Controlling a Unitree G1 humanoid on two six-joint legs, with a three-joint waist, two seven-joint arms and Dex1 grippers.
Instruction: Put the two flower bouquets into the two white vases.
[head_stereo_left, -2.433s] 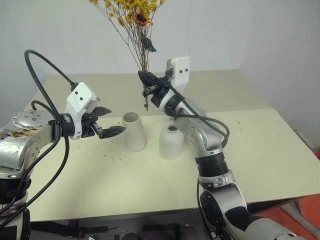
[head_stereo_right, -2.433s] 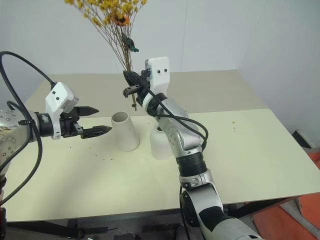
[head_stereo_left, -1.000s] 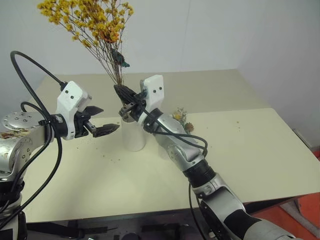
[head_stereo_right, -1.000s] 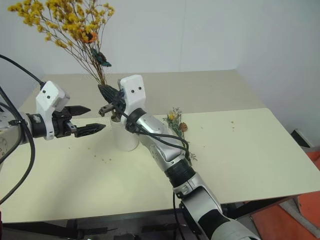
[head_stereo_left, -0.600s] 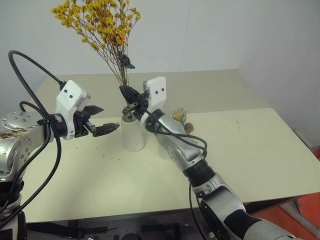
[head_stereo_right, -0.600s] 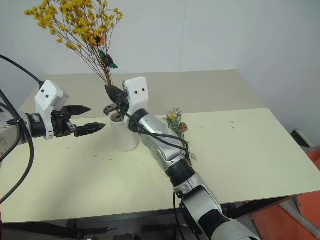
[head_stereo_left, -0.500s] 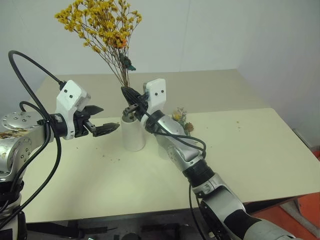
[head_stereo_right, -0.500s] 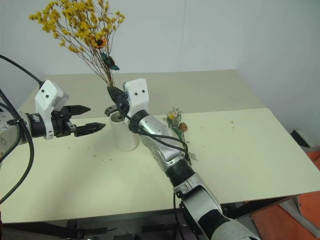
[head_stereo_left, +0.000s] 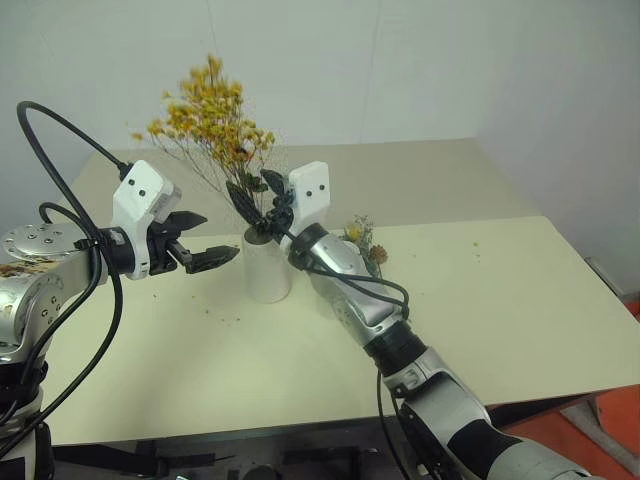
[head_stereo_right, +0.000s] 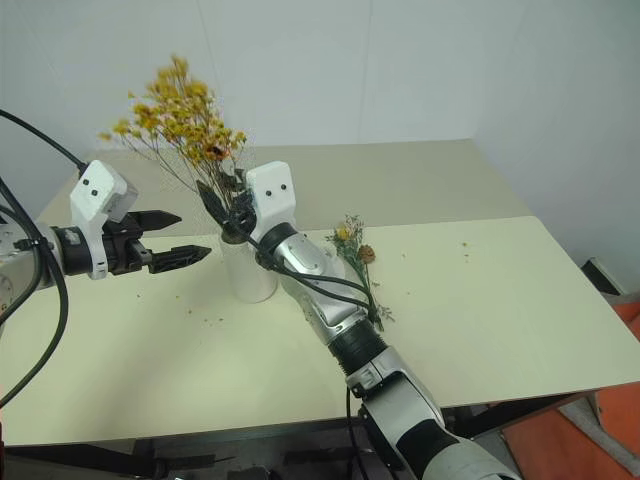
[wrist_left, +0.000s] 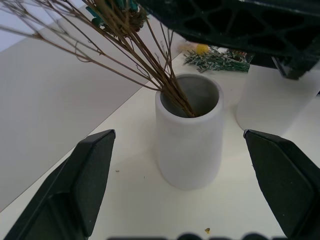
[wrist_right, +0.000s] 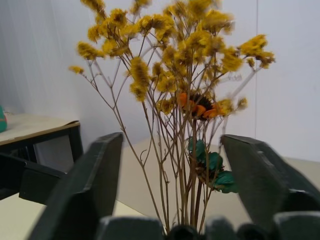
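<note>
Left wrist view shows the yellow bouquet (wrist_left: 150, 60) with its stems down inside the tall vase (wrist_left: 189, 135), leaning against one side of the rim. The right gripper (head_stereo_left: 262, 195) sits just above that vase with its jaws spread and the stems loose between them, so nothing is gripped. The left gripper (head_stereo_left: 205, 243) hovers beside the vase, jaws open and empty. The short vase (wrist_left: 280, 97) stands just past the tall vase, largely hidden behind the right arm in the head views. The green bouquet (head_stereo_right: 355, 255) lies on the surface (head_stereo_left: 520, 300) beyond the short vase, seemingly close against it, though the arm blocks that spot.

Risks from here, as I judge them: the top-heavy yellow spray leans hard and could tip the tall vase if a retreating finger snags a stem. The narrow neck of the short vase leaves little margin for the green sprigs, and a reach across could knock either vase.
</note>
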